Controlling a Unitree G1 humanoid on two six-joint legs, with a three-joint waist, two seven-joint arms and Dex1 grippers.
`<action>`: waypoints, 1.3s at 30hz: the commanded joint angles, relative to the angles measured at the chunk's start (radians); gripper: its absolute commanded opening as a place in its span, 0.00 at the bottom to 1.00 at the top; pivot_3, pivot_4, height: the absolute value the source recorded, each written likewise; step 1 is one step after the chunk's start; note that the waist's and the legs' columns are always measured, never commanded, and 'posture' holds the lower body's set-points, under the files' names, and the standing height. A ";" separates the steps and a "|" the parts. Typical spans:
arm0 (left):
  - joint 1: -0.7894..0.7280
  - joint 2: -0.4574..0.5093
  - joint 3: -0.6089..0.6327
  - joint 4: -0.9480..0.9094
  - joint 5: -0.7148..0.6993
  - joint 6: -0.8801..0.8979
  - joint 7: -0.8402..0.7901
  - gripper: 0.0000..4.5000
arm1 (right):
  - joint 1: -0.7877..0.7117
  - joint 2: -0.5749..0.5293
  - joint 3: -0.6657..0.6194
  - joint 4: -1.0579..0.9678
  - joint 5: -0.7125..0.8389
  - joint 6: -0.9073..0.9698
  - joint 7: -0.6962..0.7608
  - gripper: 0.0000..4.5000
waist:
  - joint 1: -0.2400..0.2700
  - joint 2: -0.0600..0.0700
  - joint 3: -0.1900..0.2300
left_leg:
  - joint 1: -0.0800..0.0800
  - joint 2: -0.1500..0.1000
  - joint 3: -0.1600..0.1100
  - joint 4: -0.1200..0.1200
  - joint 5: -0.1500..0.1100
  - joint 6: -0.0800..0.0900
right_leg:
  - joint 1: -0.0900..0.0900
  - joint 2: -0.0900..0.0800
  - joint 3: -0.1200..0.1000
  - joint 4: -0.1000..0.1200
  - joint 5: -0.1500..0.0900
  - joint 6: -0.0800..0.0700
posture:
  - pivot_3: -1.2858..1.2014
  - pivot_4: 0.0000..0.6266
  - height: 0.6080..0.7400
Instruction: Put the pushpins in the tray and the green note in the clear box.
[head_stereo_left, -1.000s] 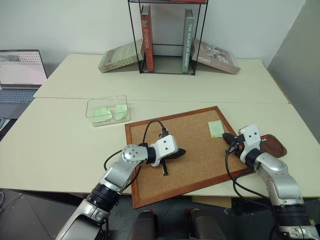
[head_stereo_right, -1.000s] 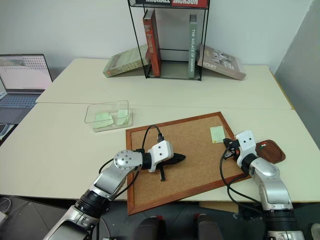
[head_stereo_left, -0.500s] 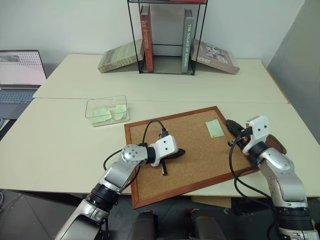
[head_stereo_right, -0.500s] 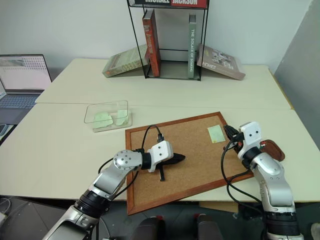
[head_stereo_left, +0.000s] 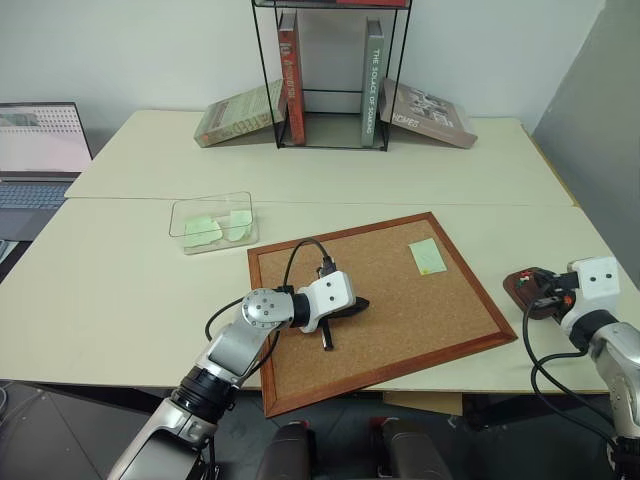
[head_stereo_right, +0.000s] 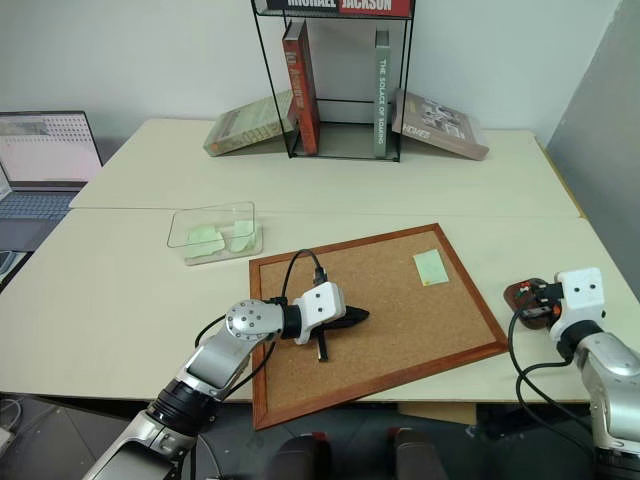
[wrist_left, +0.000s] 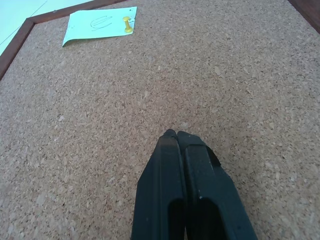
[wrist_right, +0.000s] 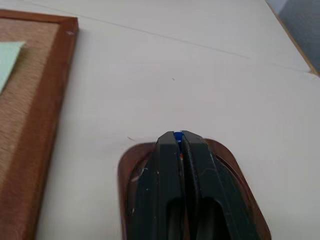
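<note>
Now the green note (head_stereo_left: 427, 257) lies lengthwise toward the cork board's (head_stereo_left: 400, 310) far corner, both hands clenched.

Office: laptop (head_stereo_left: 38, 150), book rack (head_stereo_left: 330, 75)

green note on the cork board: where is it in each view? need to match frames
Left eye view: green note near the cork board's far right corner.
Right eye view: same corner.
Left wrist view: upper left, held by a yellow pin, beyond the shut left fingers.
Right wrist view: a sliver at the left edge, inside the board's frame.
Shared landmark: the cork board's brown wooden frame.
</note>
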 joint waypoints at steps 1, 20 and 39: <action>0.012 0.018 -0.020 0.044 0.043 0.015 0.002 0.00 | 0.012 -0.021 -0.013 -0.013 -0.014 0.044 -0.017 0.01 | 0.000 0.000 0.000 | 0.000 0.000 0.000 0.000 0.000 0.000 | 0.000 0.000 0.000 0.000 0.000 0.000 | 0.52 0.24 1.00; 0.017 0.024 -0.023 0.043 0.049 0.008 0.002 0.00 | -0.057 0.020 -0.071 -0.030 0.033 0.011 -0.028 0.86 | 0.000 0.000 0.000 | 0.000 0.000 0.000 0.000 0.000 0.000 | 0.000 0.000 0.000 -0.001 0.000 0.000 | 0.52 0.24 1.00; 0.004 0.026 -0.028 0.059 0.054 -0.010 -0.004 0.00 | -0.131 0.129 0.270 -0.070 0.027 -0.107 0.134 0.96 | 0.000 0.001 0.000 | -0.001 0.000 0.000 0.000 0.000 0.000 | 0.000 0.000 0.000 -0.001 0.000 0.000 | 0.52 0.24 1.00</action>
